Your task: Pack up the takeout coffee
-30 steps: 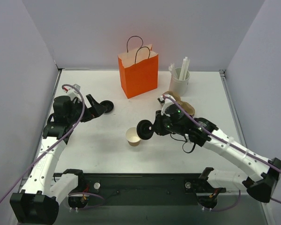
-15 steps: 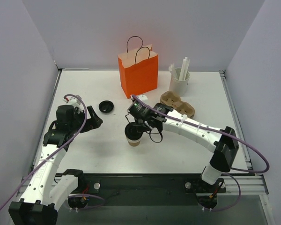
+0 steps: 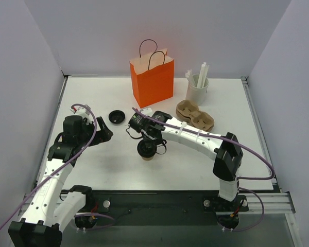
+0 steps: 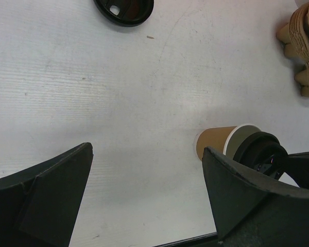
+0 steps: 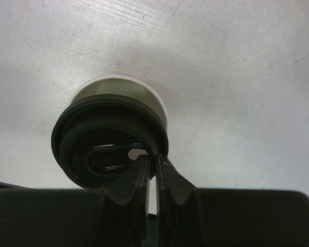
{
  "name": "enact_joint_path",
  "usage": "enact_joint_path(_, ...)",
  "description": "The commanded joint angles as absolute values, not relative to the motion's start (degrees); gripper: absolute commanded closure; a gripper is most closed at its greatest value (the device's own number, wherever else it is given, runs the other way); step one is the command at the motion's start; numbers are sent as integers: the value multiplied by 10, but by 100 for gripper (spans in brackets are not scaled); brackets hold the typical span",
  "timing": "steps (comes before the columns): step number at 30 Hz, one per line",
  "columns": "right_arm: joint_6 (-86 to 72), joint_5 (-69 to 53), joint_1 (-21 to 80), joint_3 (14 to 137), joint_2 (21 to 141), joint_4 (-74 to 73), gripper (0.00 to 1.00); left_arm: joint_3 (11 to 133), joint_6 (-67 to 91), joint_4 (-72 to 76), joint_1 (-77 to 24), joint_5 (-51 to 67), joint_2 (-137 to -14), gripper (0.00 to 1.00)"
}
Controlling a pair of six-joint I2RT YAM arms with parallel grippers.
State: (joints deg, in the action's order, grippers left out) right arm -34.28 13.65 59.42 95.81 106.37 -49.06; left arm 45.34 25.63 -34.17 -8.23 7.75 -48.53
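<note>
The takeout coffee is a tan paper cup [image 3: 150, 156] [image 4: 212, 143] standing mid-table, with a black lid [image 3: 146, 148] [image 5: 92, 134] askew over its white rim [image 5: 118, 85]. My right gripper [image 3: 147, 143] [image 5: 152, 160] is shut on that lid's edge, reaching in from the far side. The lid [image 4: 257, 152] overhangs one side of the cup. My left gripper [image 3: 107, 135] [image 4: 147, 149] hangs wide open to the left of the cup, with only bare table between its fingers. The orange paper bag [image 3: 152, 80] stands upright at the back.
A second loose black lid [image 3: 116, 117] [image 4: 124, 6] lies on the table left of the bag. A brown pulp cup carrier [image 3: 195, 115] [image 4: 305, 46] sits to the right. Behind it is a white holder of stirrers [image 3: 198, 87]. Walls close in on both sides.
My right arm swung left and brought its black lid from beside the cup to over the cup's mouth. My left gripper drew back from the loose lid.
</note>
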Motion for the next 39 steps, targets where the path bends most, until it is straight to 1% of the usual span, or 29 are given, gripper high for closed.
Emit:
enact_joint_path(1,-335,167,600,999,1083,-553,100,463,251,-344,-88,64,-477,3)
enact_joint_path(20,-333,174,595,1055,1147,-600,100,467,252,-353,-105,46,-475,3)
enact_joint_path(30,-340,175,592,1057,1159,-605,99,466,256,-352,-112,47,-472,3)
enact_joint_path(31,-343,174,592,1057,1158,-604,92,465,257,-352,-115,48,-473,3)
enact_joint_path(33,-349,171,592,1059,1155,-605,87,463,260,-348,-120,57,-474,4)
enact_joint_path(34,-352,168,592,1063,1150,-603,79,463,260,-345,-122,63,-474,5)
enact_joint_path(37,-355,151,591,1067,1131,-593,70,461,257,-334,-138,98,-484,10)
enact_joint_path(39,-358,143,587,1066,1121,-592,68,460,257,-329,-163,113,-488,12)
